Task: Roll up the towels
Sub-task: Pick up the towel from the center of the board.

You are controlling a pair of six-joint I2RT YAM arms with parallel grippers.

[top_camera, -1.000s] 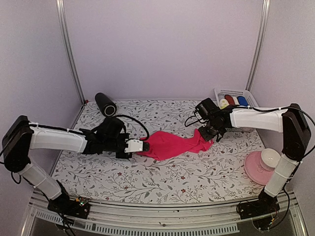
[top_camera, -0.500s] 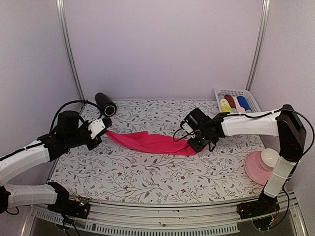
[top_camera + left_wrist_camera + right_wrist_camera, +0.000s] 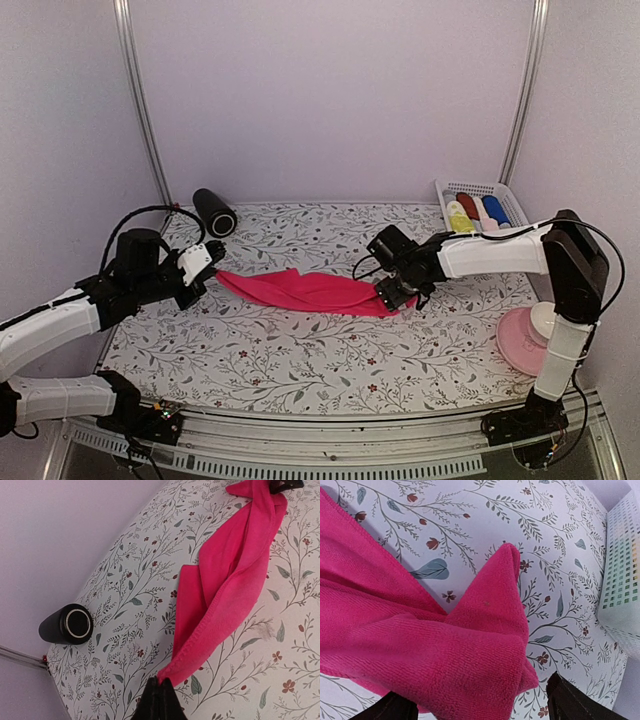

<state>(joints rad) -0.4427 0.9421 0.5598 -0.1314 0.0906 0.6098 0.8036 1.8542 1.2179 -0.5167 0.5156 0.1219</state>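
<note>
My left claw [image 3: 159,701]: pinched shut on towel [image 3: 225,580] corner.
My right claw [image 3: 480,704]: spread wide, straddling towel's other end on table [image 3: 485,525].

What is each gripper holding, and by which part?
The left gripper pinches the pink towel by one corner; right gripper open over its other end, holding nothing.

Hot-pink towel [image 3: 305,292]: lies unrolled, bunched lengthwise into creased strip across mid desk [image 3: 300,370]; L corner pinched in left end effector [image 3: 212,262], R end heaped w/ pointed fold. Yellow roll [image 3: 458,217], red roll [image 3: 468,206], pale roll [image 3: 483,212], blue roll [image 3: 496,210]: sit side by side in white basket [image 3: 480,185], far R.
</note>
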